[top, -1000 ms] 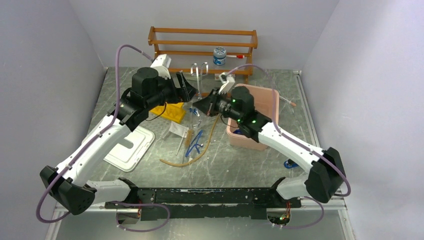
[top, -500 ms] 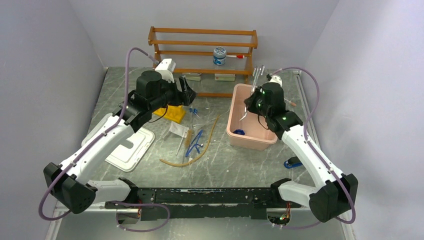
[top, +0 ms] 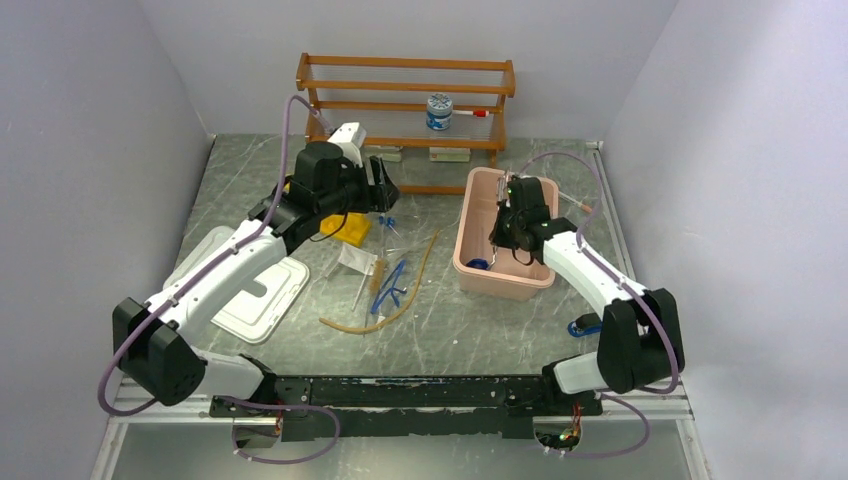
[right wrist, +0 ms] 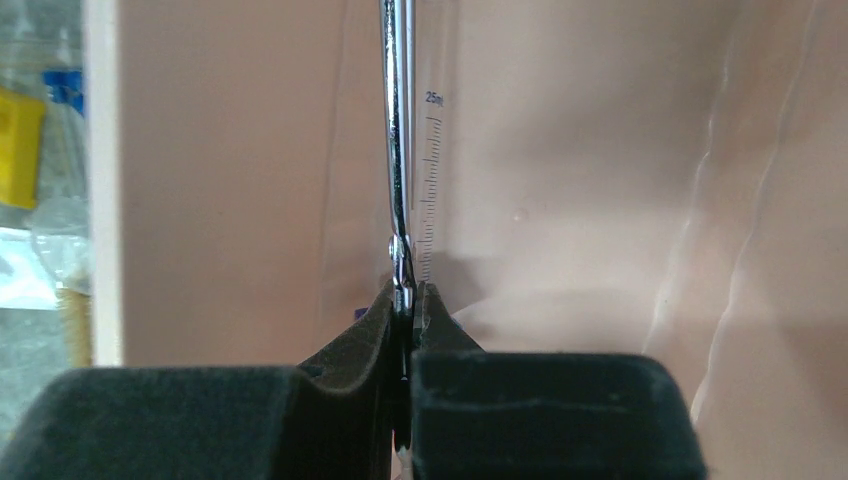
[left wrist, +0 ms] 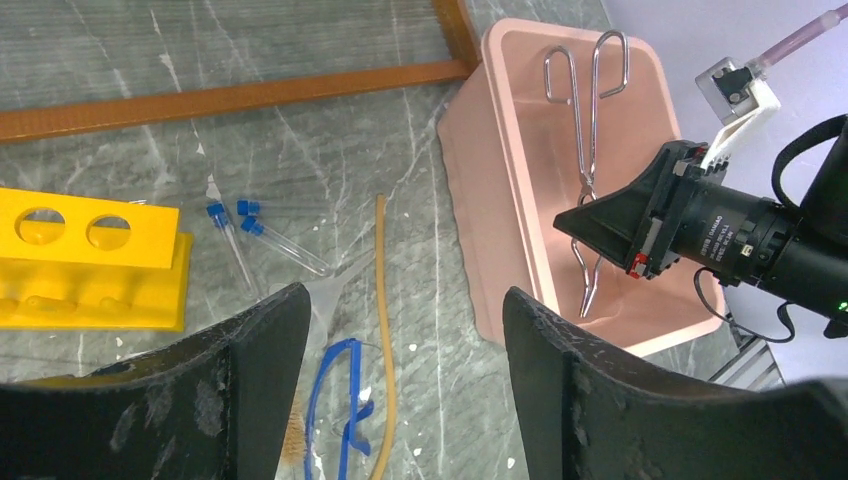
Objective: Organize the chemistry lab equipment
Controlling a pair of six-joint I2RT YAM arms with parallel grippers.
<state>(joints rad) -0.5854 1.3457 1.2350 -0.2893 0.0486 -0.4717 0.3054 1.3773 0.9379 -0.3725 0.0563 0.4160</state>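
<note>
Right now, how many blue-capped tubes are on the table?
3 tubes, clustered between the yellow rack and the hose: one nearest the rack, one beside it, one just below that. Others may be out of sight.

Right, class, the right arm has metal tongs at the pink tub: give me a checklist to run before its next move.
Right gripper shut on tongs: ok.
Tongs inside pink tub rim: ok.
Tong tips resting on tub floor: cannot tell.
Left gripper open, away from tub: ok.
Blue-capped tubes and hose put away: not ok.
</note>
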